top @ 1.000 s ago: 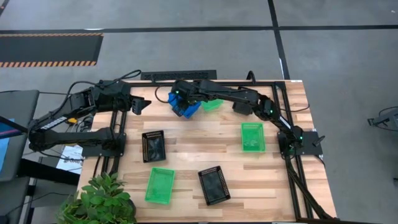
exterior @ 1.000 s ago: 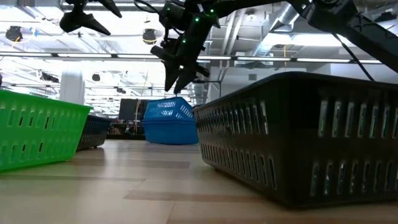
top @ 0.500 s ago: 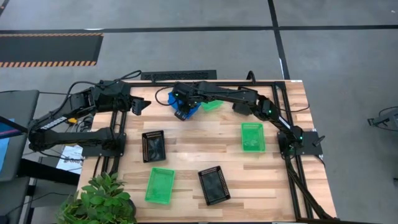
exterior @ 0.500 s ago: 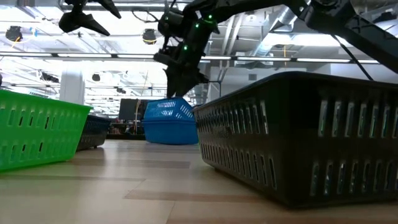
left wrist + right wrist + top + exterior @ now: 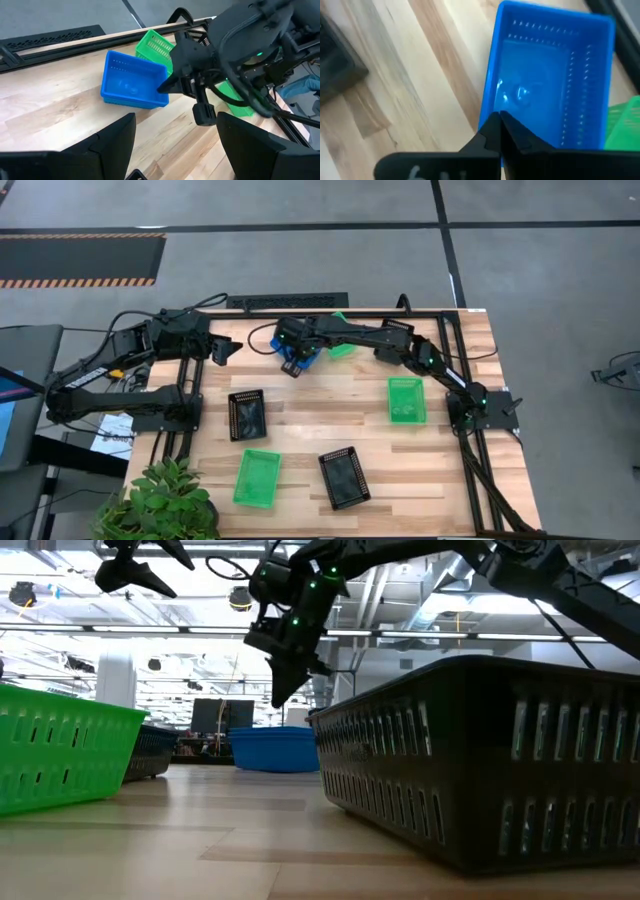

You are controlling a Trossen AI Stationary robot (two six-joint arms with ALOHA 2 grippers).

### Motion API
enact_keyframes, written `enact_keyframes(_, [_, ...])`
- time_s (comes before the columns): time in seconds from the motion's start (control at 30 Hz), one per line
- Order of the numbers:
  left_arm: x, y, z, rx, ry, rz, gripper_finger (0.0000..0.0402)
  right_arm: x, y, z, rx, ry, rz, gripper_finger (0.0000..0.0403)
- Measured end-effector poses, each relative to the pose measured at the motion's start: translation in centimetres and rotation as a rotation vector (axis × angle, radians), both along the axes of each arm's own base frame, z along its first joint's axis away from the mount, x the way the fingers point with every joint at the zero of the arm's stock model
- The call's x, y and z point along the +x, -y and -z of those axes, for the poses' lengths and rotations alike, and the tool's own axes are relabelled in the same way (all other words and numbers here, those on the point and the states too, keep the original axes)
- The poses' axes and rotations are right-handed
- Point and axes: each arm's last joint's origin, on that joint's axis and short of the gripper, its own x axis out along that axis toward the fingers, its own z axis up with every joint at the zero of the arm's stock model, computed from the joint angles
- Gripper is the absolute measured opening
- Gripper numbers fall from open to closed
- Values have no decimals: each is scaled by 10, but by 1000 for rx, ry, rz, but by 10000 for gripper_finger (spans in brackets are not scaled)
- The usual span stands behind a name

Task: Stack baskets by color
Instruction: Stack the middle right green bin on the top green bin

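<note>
A blue basket (image 5: 134, 82) rests flat on its bottom at the far middle of the table, also seen from my right wrist (image 5: 547, 85). My right gripper (image 5: 498, 120) hovers shut over its short end. In the low view its fingertips (image 5: 279, 698) stand clear above the basket's rim (image 5: 270, 732). A green basket (image 5: 156, 46) lies flat just beside the blue one. My left gripper (image 5: 225, 348) waits open, raised over the table's far left, facing the blue basket.
Green baskets lie at the right (image 5: 406, 400) and near left (image 5: 256, 477). Black baskets lie at left centre (image 5: 247, 414) and near the front (image 5: 343, 478). A potted plant (image 5: 160, 505) stands at the near left corner. Bare wood lies in the middle.
My right gripper has sunk a little over the blue basket, rolled slightly and shut its fingers. The blue basket, whose upper part stood raised and tilted, has dropped and now lies level and low on the table.
</note>
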Motion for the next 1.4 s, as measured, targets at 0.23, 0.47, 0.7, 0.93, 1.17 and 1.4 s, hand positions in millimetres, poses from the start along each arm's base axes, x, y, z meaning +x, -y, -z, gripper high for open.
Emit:
enact_keyframes(0.23, [0, 0, 0, -1, 0, 2, 265, -4, -3, -2, 3, -37, 3, 16])
enact_keyframes(0.47, [0, 0, 0, -5, 1, 6, 265, -50, -15, -61, 47, -114, 59, 98])
enact_keyframes(0.7, [0, 1, 0, -13, 4, 15, 265, -113, -52, -129, 28, -170, 196, 197])
enact_keyframes(0.93, [1, 1, 0, -47, 25, 10, 265, -183, -100, -163, 43, -53, 360, 236])
enact_keyframes(1.17, [15, -4, 4, -98, 11, 24, 265, -261, -131, -127, 120, -73, 657, 228])
enact_keyframes(1.4, [43, -15, 13, -100, -41, 72, 265, -320, -148, -61, 233, -127, 946, 230])
